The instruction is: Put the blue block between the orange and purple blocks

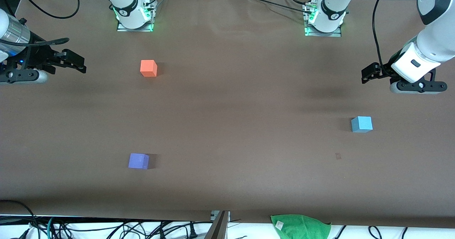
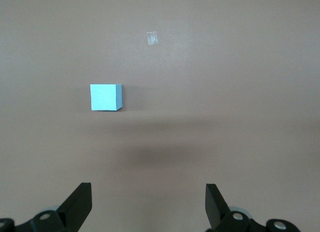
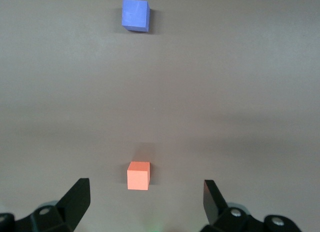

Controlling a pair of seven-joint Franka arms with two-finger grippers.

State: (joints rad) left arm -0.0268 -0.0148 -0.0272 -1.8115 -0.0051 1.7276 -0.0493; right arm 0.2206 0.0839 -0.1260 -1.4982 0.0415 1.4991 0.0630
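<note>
The light blue block (image 1: 362, 124) sits on the brown table toward the left arm's end; it also shows in the left wrist view (image 2: 105, 97). The orange block (image 1: 148, 68) and the purple block (image 1: 138, 161) sit toward the right arm's end, the purple one nearer to the front camera. Both show in the right wrist view, orange (image 3: 138, 175) and purple (image 3: 135, 15). My left gripper (image 1: 369, 74) hangs open and empty in the air, the blue block ahead of its fingers (image 2: 148, 202). My right gripper (image 1: 75, 63) hangs open and empty over the table's end (image 3: 146, 199).
A small clear patch of tape (image 1: 338, 156) lies on the table near the blue block, nearer to the front camera; it also shows in the left wrist view (image 2: 152, 38). A green cloth (image 1: 300, 225) and cables lie off the table's front edge.
</note>
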